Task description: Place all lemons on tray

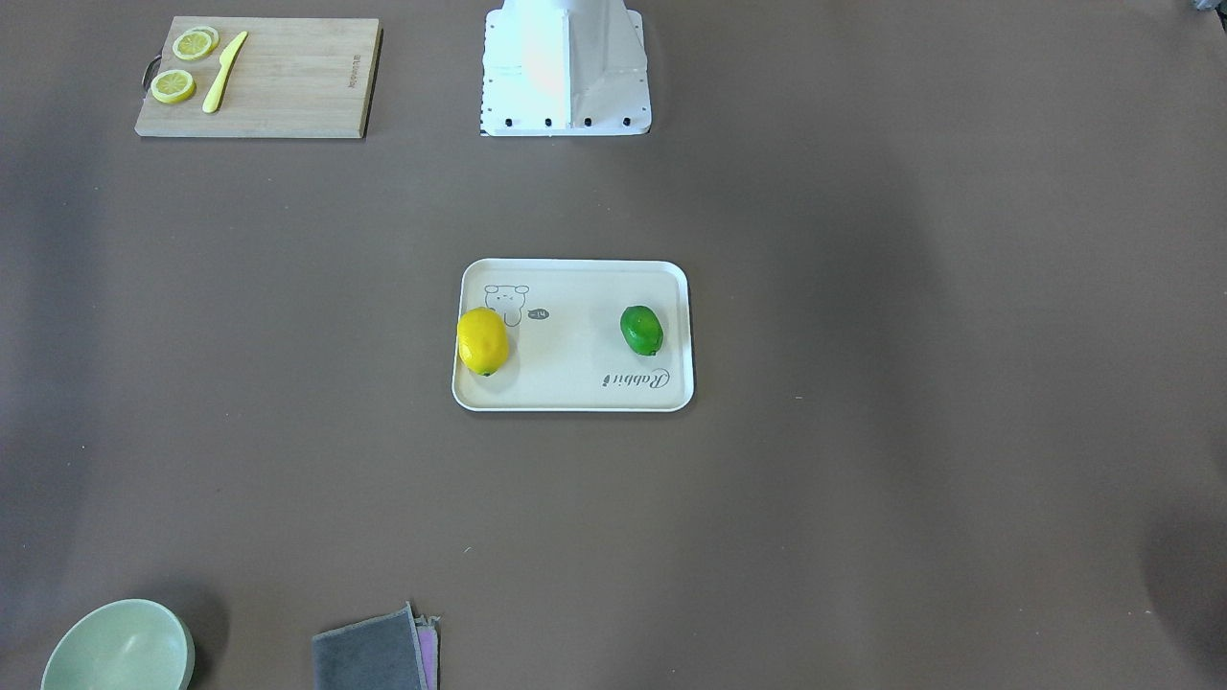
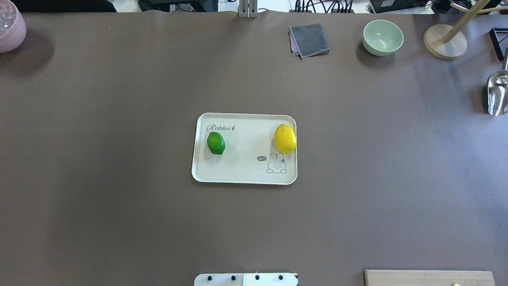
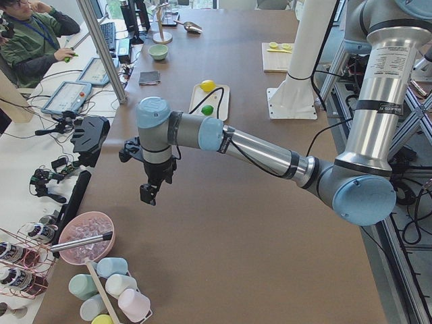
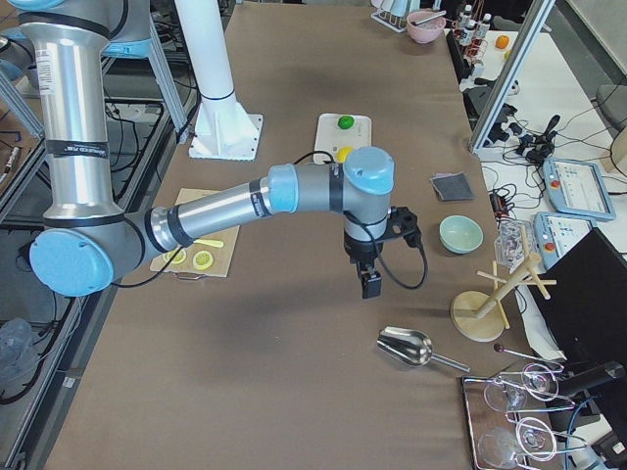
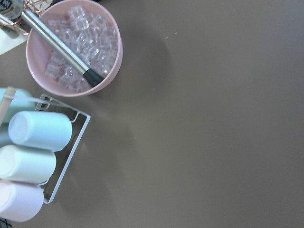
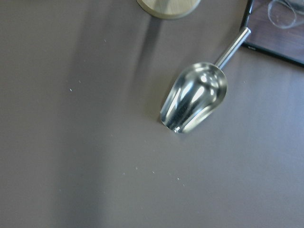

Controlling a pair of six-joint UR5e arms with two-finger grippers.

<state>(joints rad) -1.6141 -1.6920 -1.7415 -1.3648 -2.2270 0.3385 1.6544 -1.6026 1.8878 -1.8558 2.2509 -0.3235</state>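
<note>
The cream tray (image 2: 244,174) lies in the table's middle. The yellow lemon (image 2: 285,138) rests on its right part by the rabbit drawing; the green lemon (image 2: 216,143) rests on its left part under the "Rabbit" script. They also show in the front view, with the yellow lemon (image 1: 482,341), the green lemon (image 1: 641,330) and the tray (image 1: 573,393). My left gripper (image 3: 150,194) hangs above the table's left end, far from the tray. My right gripper (image 4: 370,284) hangs above the right end. Both show only in side views, so I cannot tell whether they are open or shut.
A wooden cutting board (image 1: 288,86) with lemon slices (image 1: 173,86) and a yellow knife (image 1: 223,73) sits near the robot's right. A green bowl (image 2: 382,37), grey cloth (image 2: 309,39), metal scoop (image 6: 194,102), pink ice bowl (image 5: 73,47) and cup rack (image 5: 42,156) line the edges.
</note>
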